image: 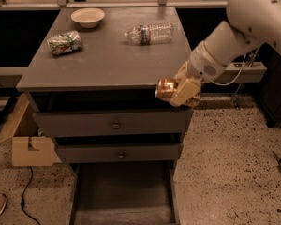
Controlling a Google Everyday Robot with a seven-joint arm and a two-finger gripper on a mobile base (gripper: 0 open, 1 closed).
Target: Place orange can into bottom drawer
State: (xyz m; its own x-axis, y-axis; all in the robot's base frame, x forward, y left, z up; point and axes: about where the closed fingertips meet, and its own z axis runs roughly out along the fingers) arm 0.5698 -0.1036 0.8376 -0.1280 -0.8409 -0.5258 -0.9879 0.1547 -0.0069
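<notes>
My gripper (178,91) is shut on the orange can (165,88), a shiny orange-gold can held on its side just past the front right corner of the grey cabinet top (103,60). The can hangs in the air in front of the cabinet's upper edge. The bottom drawer (124,193) is pulled open below, a wide dark flat-floored tray with low side walls, reaching to the frame's bottom edge. The gripper is above and to the right of the drawer's floor.
On the cabinet top lie a green-and-white foil packet (64,42), a pale bowl (87,17) and a clear plastic bottle (149,33). Two shut grey drawers with round knobs (115,124) sit above the open one. A cardboard box (29,144) stands on the floor at left.
</notes>
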